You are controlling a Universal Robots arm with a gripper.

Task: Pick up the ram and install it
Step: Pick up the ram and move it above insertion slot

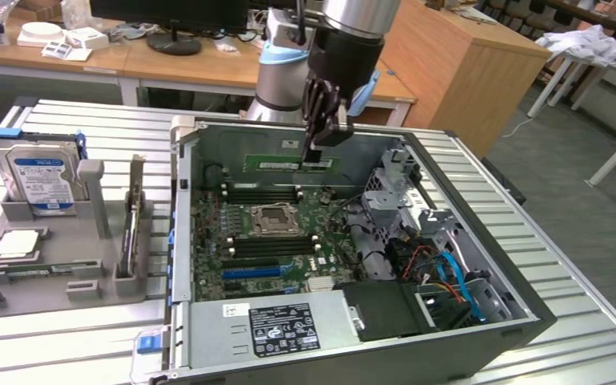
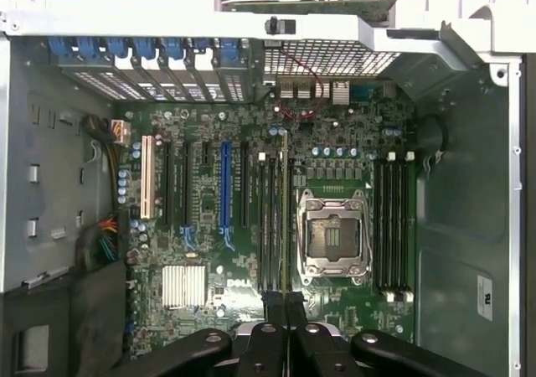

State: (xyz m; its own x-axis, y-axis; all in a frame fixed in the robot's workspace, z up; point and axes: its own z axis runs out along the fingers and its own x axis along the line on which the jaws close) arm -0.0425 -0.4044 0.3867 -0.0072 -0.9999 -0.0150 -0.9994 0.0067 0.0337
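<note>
While I hang over the open black-and-silver computer case [image 1: 522,305], my gripper [image 1: 317,154] is clamped on the ram [image 1: 281,163], a thin, long green circuit-board stick. I pinch it near one end, with its long edge level. The ram sits in the air above the green motherboard [image 1: 286,249], close to the case's far wall in the exterior view. From my wrist I see it edge-on, as a thin line running along the black memory slots [image 2: 270,218] just beside the silver processor socket [image 2: 335,234]. Whether it touches a slot I cannot tell. Well apart, at the exterior view's left, a silver blue-labelled hard drive [image 1: 38,172] stands upright in a grey holder [image 1: 41,277] on the ribbed metal table [image 1: 73,337].
</note>
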